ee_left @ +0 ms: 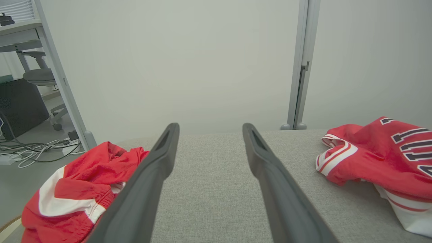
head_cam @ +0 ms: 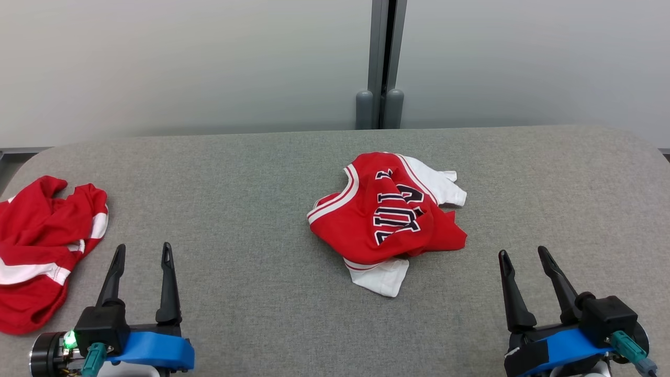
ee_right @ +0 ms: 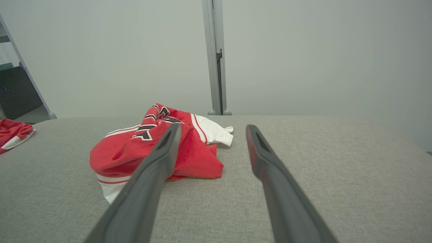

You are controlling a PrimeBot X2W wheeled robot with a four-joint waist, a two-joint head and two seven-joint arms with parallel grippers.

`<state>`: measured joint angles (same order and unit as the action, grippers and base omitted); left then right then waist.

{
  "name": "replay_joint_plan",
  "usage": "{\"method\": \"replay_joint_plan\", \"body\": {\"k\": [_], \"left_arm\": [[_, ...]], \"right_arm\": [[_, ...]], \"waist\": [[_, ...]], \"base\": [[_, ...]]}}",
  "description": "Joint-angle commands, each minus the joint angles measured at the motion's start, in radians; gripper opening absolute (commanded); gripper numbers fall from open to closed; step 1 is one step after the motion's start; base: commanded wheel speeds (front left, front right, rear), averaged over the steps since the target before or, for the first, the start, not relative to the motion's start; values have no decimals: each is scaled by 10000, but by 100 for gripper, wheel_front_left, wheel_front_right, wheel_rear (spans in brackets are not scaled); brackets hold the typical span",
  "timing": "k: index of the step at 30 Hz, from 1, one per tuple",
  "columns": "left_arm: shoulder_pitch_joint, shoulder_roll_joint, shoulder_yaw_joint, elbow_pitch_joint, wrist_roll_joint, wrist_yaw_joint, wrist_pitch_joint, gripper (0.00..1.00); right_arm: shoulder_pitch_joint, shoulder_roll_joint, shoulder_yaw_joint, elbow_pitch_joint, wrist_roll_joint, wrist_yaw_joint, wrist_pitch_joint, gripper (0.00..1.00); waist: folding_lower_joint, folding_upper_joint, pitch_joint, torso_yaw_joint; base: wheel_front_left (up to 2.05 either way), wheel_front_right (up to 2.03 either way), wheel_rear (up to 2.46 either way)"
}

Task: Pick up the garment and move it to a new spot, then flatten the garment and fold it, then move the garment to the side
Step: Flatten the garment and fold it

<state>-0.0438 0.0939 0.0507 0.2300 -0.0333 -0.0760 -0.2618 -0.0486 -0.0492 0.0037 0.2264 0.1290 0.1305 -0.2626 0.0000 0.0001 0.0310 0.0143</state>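
Observation:
A crumpled red and white garment [head_cam: 390, 220] with dark lettering lies bunched near the middle of the grey table [head_cam: 261, 293]. The left wrist view has it at the right [ee_left: 378, 152], the right wrist view left of centre [ee_right: 189, 152]. My left gripper [head_cam: 143, 252] stands open at the lower left, well left of the garment, nothing between its fingers. My right gripper [head_cam: 523, 253] stands open at the lower right, a short way to the right of and nearer than the garment, also holding nothing. In each wrist view that arm's own gripper spreads wide over bare cloth [ee_left: 210, 128] [ee_right: 213, 128].
A second red and white piece of clothing [head_cam: 42, 251] lies heaped at the table's left edge, close to my left gripper, partly off the frame. A pale wall with a grey post [head_cam: 382, 63] stands behind the table. A chair and cables [ee_left: 37, 145] are off the left side.

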Motion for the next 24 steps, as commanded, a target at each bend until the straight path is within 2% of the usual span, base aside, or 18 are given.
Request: {"method": "replay_joint_plan", "body": {"k": [1,15,24], "left_arm": [[-120,-5,21,23,88,-9,-48,100],[-559,-130,-107,299,-87,-99,-48,100],[-2417,-125,-609,1048,-44,-339,-45,100]], "right_arm": [[12,-23,6,12,39,5,-34,100],[-121,-21,37,37,-59,5,-34,100],[-509,-24,274,-36,-43,5,-34,100]], "waist": [[0,-1,4,2],[0,-1,131,-19],[0,-1,726,-641]], "base": [[0,0,0],[0,0,0],[0,0,0]]}}
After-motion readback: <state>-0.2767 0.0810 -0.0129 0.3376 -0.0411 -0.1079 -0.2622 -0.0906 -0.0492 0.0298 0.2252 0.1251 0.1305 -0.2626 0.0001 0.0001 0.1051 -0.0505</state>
